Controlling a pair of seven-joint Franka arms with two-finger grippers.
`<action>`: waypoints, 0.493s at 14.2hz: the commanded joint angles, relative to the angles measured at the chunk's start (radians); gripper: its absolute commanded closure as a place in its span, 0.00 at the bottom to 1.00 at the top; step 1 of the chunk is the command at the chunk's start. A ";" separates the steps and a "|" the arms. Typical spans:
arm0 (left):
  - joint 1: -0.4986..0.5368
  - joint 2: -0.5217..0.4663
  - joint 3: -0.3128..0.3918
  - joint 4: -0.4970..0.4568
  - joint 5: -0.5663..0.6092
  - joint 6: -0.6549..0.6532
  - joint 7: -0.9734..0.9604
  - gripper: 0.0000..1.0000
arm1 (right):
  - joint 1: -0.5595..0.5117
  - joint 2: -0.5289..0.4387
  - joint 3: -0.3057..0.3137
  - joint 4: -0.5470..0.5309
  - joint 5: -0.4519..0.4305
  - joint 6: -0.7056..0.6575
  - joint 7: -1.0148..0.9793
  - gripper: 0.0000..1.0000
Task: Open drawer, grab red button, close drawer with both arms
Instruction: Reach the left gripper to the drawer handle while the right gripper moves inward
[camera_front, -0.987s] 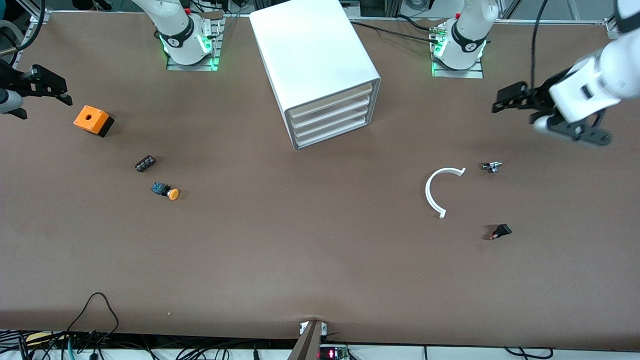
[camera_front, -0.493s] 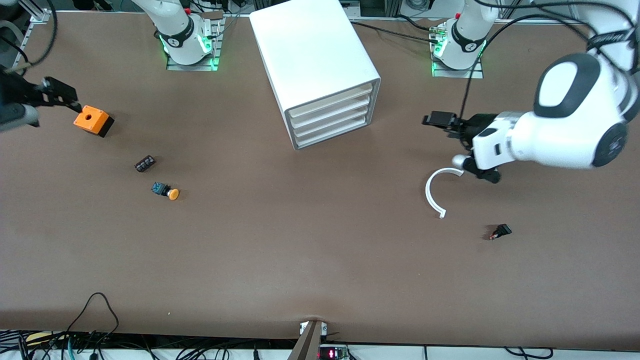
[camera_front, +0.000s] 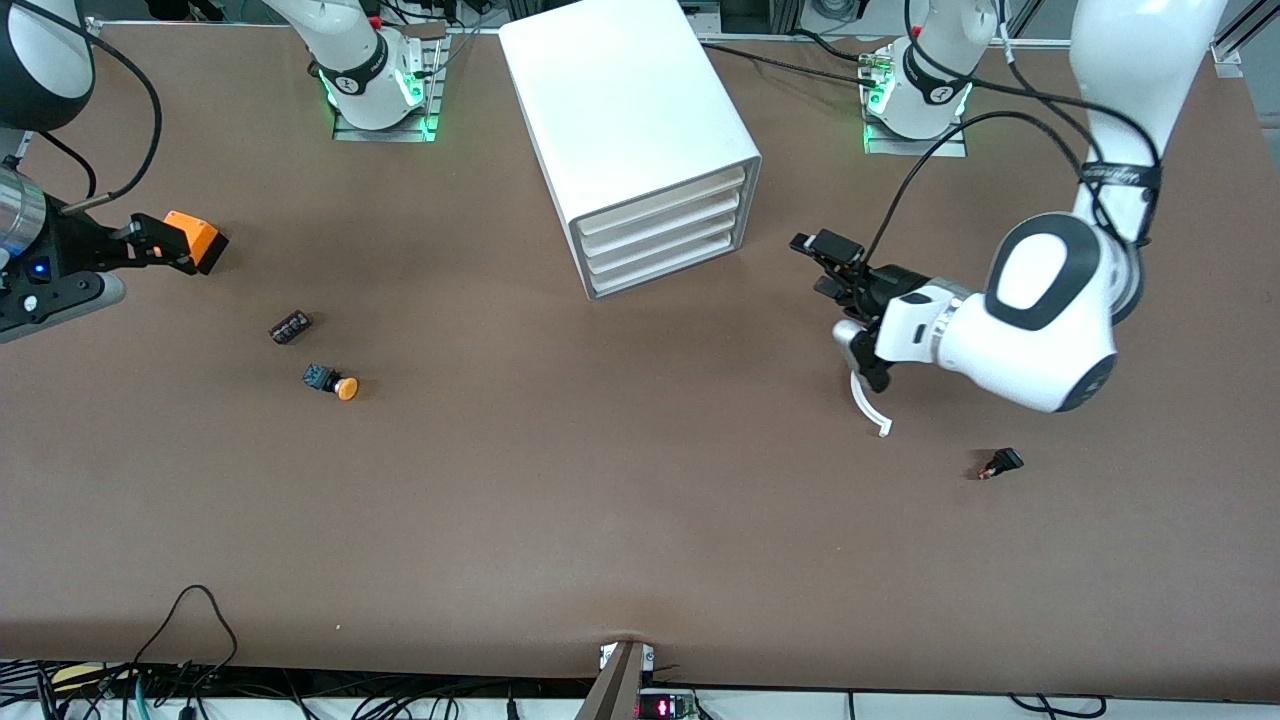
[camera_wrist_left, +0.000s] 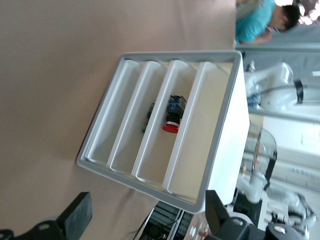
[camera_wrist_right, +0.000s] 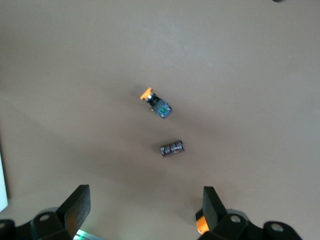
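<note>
The drawer (camera_front: 664, 199), is it open yet? (Operator)

No. It sits flush with the three trays below it in the white cabinet (camera_front: 620, 100). Your task is at its first step, the approach to open it. (Inspector)

Where are my arms? (Operator)

Your left end effector (camera_front: 826, 266) hangs over the bench (camera_front: 600, 500) between the cabinet's front and a white curved strip (camera_front: 866, 403), fingers apart and nothing held. It faces the tray fronts. Your right end effector (camera_front: 160, 240) is over the right arm's end of the bench, just beside an orange box (camera_front: 197, 236), fingers apart and empty. That arm is moving too, lowering over the bench.

And the button (camera_wrist_left: 171, 116)? (Operator)

The left wrist view shows it inside the cabinet, red cap toward the front, among the upper trays. I cannot settle from that angle which tray holds it. Do not confuse it with the orange-capped button (camera_front: 335, 384) lying out on the bench.

Next move? (Operator)

In my judgement you bring the left end effector level with the top tray's lip, hook or pinch it and pull straight out. The cabinet stands at an angle to the bench edge, so pull along its own axis or the whole box may slide.

Surroundings? (Operator)

The bench is plain brown with loose small parts scattered on it. Cables run along its near edge, and a person in a teal shirt (camera_wrist_left: 260, 22) is in the room.
</note>
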 joint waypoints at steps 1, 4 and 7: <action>0.009 0.052 -0.011 -0.020 -0.051 -0.001 0.146 0.00 | 0.006 0.049 -0.003 0.037 0.079 0.004 -0.018 0.00; 0.022 0.133 -0.011 -0.049 -0.082 0.020 0.385 0.00 | 0.053 0.072 0.000 0.078 0.052 0.004 -0.020 0.00; 0.012 0.168 -0.011 -0.158 -0.260 0.108 0.582 0.00 | 0.073 0.075 0.001 0.078 0.059 0.019 -0.035 0.00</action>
